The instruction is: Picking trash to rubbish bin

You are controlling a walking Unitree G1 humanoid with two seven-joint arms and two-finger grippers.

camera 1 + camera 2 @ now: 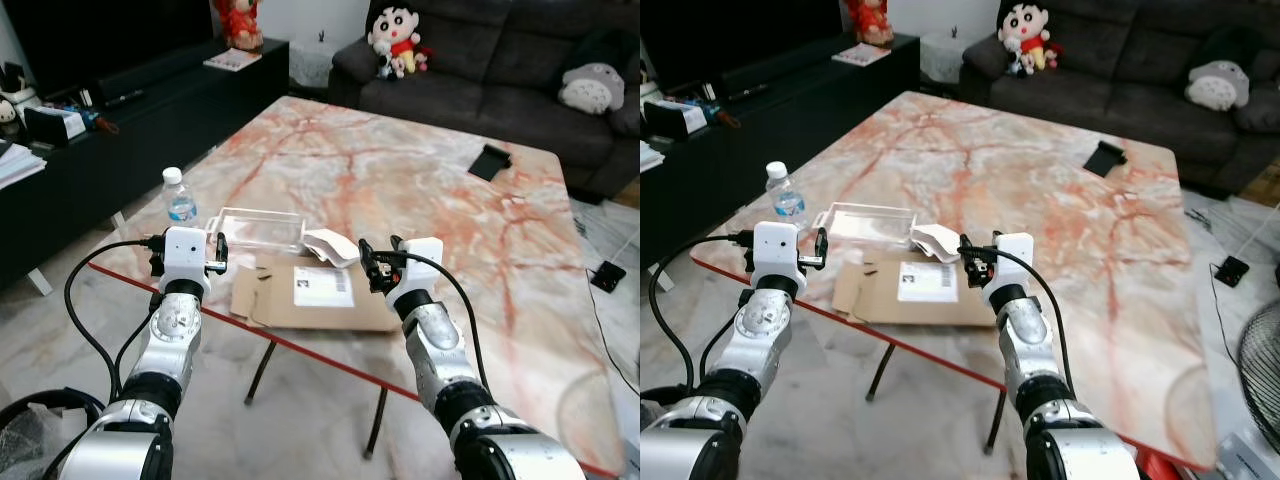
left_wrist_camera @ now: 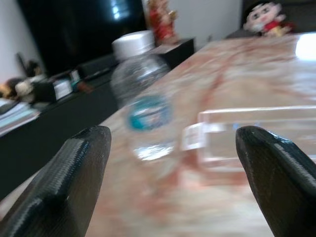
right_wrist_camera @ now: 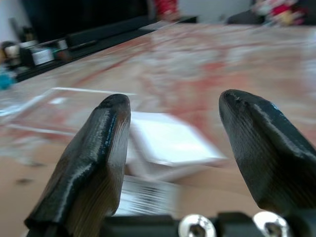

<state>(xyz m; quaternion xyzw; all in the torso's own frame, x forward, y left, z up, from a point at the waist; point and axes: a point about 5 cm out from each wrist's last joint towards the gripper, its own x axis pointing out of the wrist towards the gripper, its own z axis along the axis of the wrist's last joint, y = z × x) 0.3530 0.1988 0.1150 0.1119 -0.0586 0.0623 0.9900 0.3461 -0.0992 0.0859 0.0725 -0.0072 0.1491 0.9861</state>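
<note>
On the near corner of the marble table (image 1: 400, 170) lie a flattened cardboard box (image 1: 315, 290) with a white label, a crumpled white wrapper (image 1: 330, 247), a clear plastic tray (image 1: 258, 228) and an upright water bottle (image 1: 180, 200). My left gripper (image 1: 217, 253) hovers open at the table's edge, facing the bottle (image 2: 143, 113) and the tray (image 2: 256, 133). Over the cardboard my right gripper (image 1: 375, 266) is open too, its fingers (image 3: 94, 158) pointing at the wrapper (image 3: 170, 143) without touching it.
A black phone-like object (image 1: 490, 161) lies far across the table. A dark sofa (image 1: 500, 60) with plush toys stands behind, a black TV console (image 1: 130, 120) to the left. A black rubbish bin sits on the floor lower left, a fan (image 1: 1260, 370) at right.
</note>
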